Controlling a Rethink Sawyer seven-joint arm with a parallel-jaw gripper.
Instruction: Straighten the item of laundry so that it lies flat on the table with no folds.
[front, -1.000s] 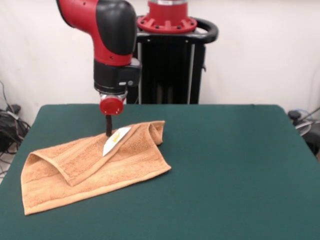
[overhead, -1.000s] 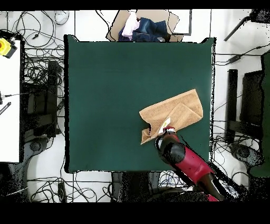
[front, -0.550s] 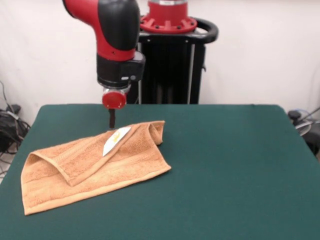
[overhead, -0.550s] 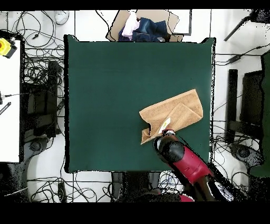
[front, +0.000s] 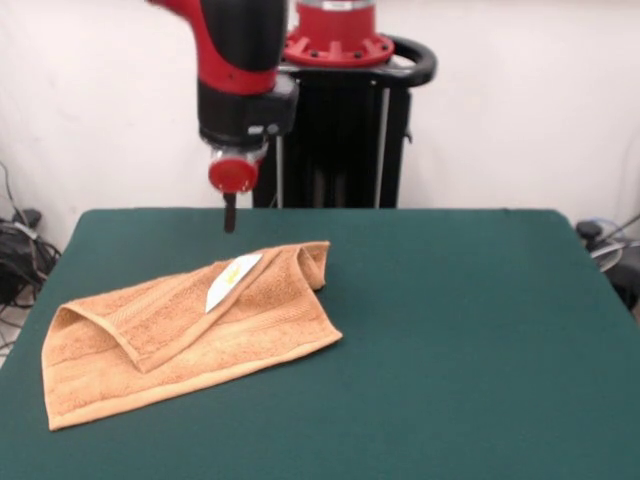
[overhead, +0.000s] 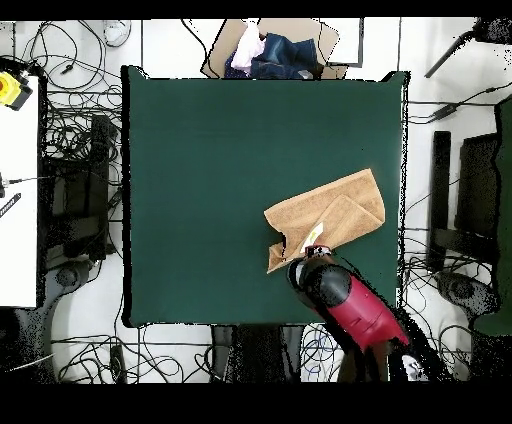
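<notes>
The orange-tan towel, the item of laundry (front: 190, 335) (overhead: 330, 217), lies on the dark green table (front: 450, 340) (overhead: 220, 180) at the front view's left. It is folded over itself, with a flap laid across the middle and a white care tag (front: 230, 280) showing on top. My gripper (front: 229, 216) hangs in the air above the towel's far edge, apart from the cloth, its dark fingers together and holding nothing. In the overhead view the red arm (overhead: 345, 300) covers the gripper.
A cardboard box of clothes (overhead: 275, 50) stands beyond the table's top edge in the overhead view. Cables lie on the floor around the table. A white desk (overhead: 18, 180) stands at the overhead view's left.
My gripper has risen off the towel and drawn back toward the table's far edge. The towel has stayed as it was.
</notes>
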